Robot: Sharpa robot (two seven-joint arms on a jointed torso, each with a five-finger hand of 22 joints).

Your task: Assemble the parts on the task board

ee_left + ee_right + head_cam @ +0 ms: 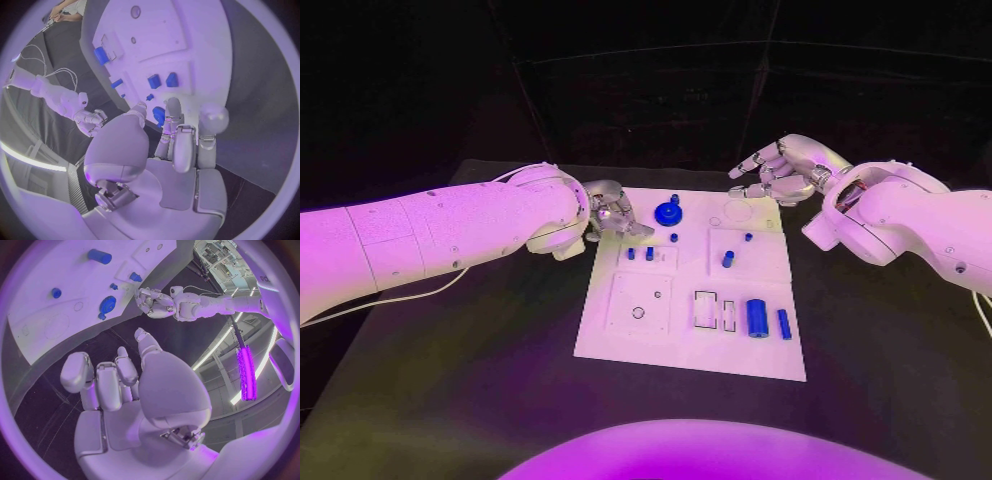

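The white task board (678,340) lies in the middle of the table. A round blue part with a knob (669,212) stands near its far edge. Small blue pegs (728,259) stand in the board's middle, and a blue cylinder (757,317) and a blue bar (785,323) lie near its right edge. My left hand (607,215) hovers at the far left corner with fingers stretched toward the round part (159,115), holding nothing. My right hand (783,170) hangs off the far right corner, fingers loosely bent, holding nothing (125,385).
The black table (473,380) surrounds the board with free room on both sides and in front. The board (187,30) has several recesses and small holes (639,312). My left hand (155,304) also appears in the right wrist view.
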